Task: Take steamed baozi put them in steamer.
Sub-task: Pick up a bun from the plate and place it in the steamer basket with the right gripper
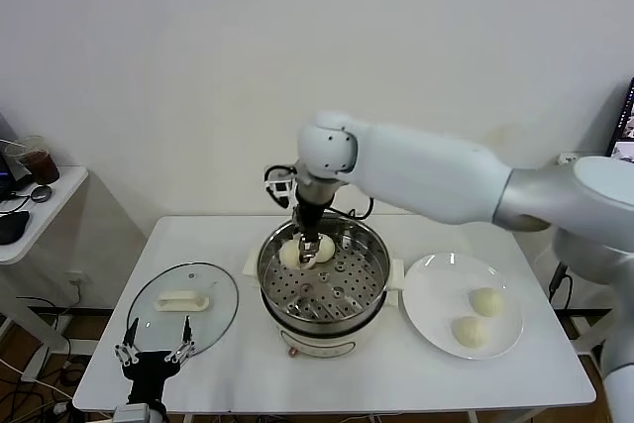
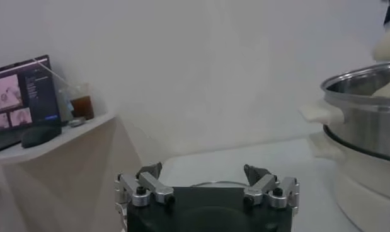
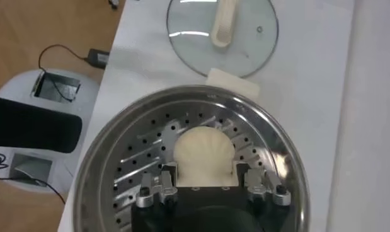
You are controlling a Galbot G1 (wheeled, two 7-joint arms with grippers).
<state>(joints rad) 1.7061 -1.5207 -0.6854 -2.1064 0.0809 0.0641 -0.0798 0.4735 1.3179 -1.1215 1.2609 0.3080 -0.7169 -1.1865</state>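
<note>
My right gripper [image 1: 307,250] is down inside the steamer [image 1: 337,294], shiny round steel basket w/ perforated floor on a cream pot base, mid counter [image 1: 495,373]. Its fingers are clamped on a smooth cream-white baozi [image 3: 203,151], a bit left of centre in the basket, w/ another bun [image 1: 288,256] touching it. Two more round buns [image 1: 486,301] sit on the flat white plate [image 1: 436,294], right of the pot. Left gripper [image 1: 155,353] idle, fingers apart, near left edge by the round glass lid [image 1: 213,294].
</note>
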